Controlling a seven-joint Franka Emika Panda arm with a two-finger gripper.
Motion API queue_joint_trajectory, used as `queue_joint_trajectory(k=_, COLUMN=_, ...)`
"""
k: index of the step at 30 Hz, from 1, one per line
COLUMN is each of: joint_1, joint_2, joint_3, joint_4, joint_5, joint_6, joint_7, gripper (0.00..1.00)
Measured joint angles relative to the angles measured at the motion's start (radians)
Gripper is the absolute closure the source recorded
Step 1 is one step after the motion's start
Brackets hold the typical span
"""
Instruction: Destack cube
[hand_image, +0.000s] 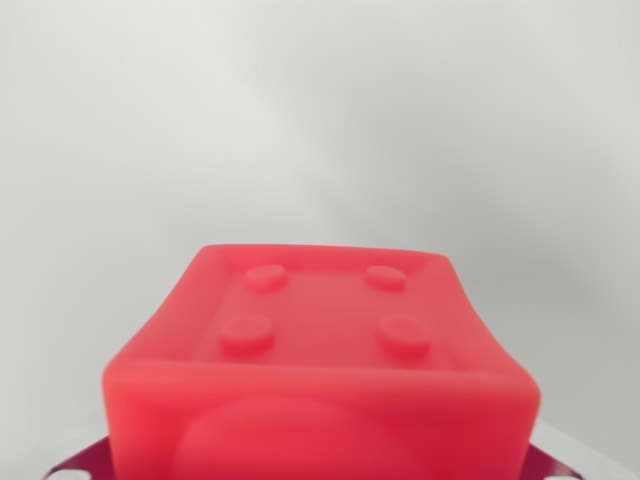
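A red cube (320, 370) fills the lower middle of the wrist view, very close to the camera. Its top face is a shallow recess with four round studs. A rounded bulge shows on its near side at the bottom edge. On either side of the cube a dark red finger of my gripper with whitish spots pokes out at the lower corners. Only parts of my gripper's fingers appear in the frame, and what lies beneath the cube is hidden.
A plain pale grey surface (320, 120) spreads behind and around the cube, with soft shadows and no other objects on it.
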Motion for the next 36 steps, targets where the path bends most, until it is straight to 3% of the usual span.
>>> queue_joint_trajectory(k=36, joint_1=0.125, joint_2=-0.006, joint_3=0.013, joint_4=-0.034, joint_5=-0.004, joint_6=0.029, joint_7=0.116, gripper=1.00)
